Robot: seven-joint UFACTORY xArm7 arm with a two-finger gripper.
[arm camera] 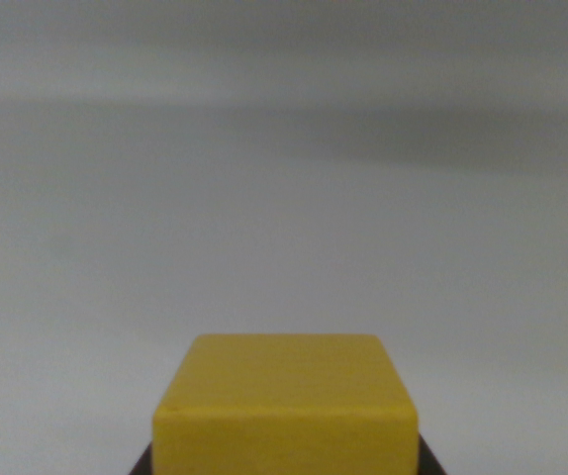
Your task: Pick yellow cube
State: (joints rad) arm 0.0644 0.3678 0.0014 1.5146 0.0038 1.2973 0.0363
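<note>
Yellow cube (pixel 284 406) at btm center w/ dark end effector bits beside; gripper closed on cube.

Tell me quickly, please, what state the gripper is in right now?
Gripper: closed on the yellow cube. Dark slivers of the fingers show beside the yellow cube at the bottom edge of the wrist view; the cube is held in the air.

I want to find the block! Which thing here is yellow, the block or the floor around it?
The block at the bottom middle is yellow. The surface around it is plain pale grey, blurry, with nothing else on it.
</note>
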